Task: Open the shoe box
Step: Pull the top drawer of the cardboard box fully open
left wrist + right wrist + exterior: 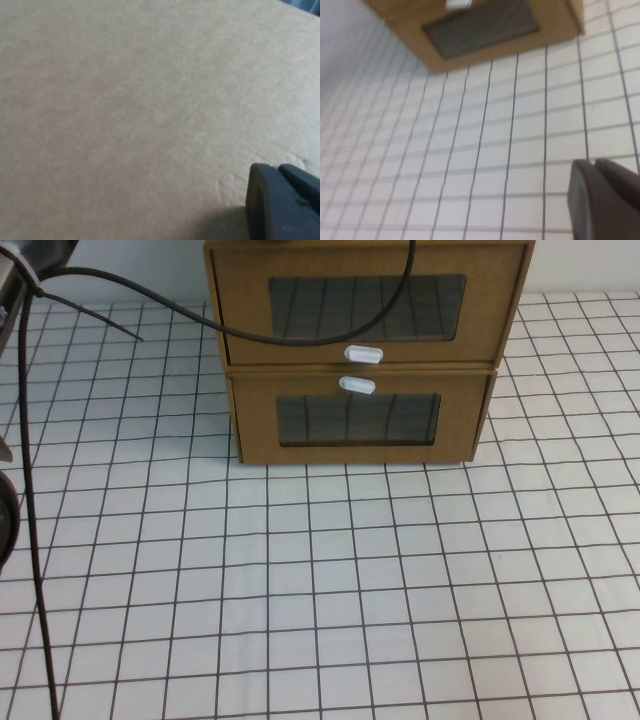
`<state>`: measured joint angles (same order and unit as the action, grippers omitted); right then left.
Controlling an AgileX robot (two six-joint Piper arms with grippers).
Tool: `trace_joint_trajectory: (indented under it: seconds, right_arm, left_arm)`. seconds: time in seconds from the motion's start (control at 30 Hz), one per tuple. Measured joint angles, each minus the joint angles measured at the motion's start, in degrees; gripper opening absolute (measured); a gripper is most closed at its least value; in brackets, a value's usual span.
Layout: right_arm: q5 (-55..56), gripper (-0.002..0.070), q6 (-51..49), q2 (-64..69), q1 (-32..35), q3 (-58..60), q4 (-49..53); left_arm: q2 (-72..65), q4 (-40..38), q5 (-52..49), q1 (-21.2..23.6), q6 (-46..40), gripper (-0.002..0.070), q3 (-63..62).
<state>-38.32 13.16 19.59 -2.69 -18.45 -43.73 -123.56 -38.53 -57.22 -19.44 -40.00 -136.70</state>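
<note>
Two brown cardboard shoe boxes are stacked at the back of the table, the upper box (368, 300) on the lower box (360, 415). Each has a dark window and a white pull tab, the upper tab (362, 353) just above the lower tab (357, 385). Both boxes are closed. My left gripper (277, 170) is shut with nothing in it, close against a plain cardboard face (125, 100) that fills its view. My right gripper (594, 162) hangs shut and empty over the gridded table, in front of the lower box (480, 30). Neither gripper shows in the high view.
A white table cover with a black grid (330, 590) stretches in front of the boxes. A black cable (250, 335) crosses the upper box's front and goes up over its top. Another cable (30, 540) hangs down the left side.
</note>
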Motion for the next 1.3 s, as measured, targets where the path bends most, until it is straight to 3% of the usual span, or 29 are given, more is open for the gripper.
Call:
trace_joint_trajectory:
  seconds: [0.23,0.47,0.67,0.87,1.0,1.13,1.3]
  right_arm:
    - [-7.70,-0.0013,9.08,12.70,-2.28,-8.61,1.50]
    - [-4.23,-0.0013,12.58,29.35,-12.84,-19.71,4.69]
    - [-1.97,-0.0013,11.61,47.57,-25.82,-34.38,12.75]
    - [0.00,-0.0013,-1.11,62.28,-37.99,-46.32,38.90]
    - [2.69,-0.0013,-14.35,67.83,-44.06,-48.61,65.96]
    - [5.48,-0.0013,-26.71,71.34,-46.96,-48.81,90.61]
    - [6.83,-0.0013,-41.51,74.30,-47.93,-48.86,114.26]
  left_arm:
    - [0.00,0.00,0.00,0.00,0.00,-0.0003,0.00]
    - [0.00,0.00,0.00,0.00,0.00,-0.0003,0.00]
    - [0.00,0.00,-0.20,0.00,0.22,-0.0003,0.00]
    - [0.00,0.00,-0.47,0.00,1.31,-0.0003,0.00]
    - [0.00,0.00,-0.58,0.00,1.46,-0.0003,0.00]
    - [0.00,0.00,-0.58,0.00,1.50,-0.0003,0.00]
    - [0.00,0.00,-0.58,0.00,1.74,-0.0003,0.00]
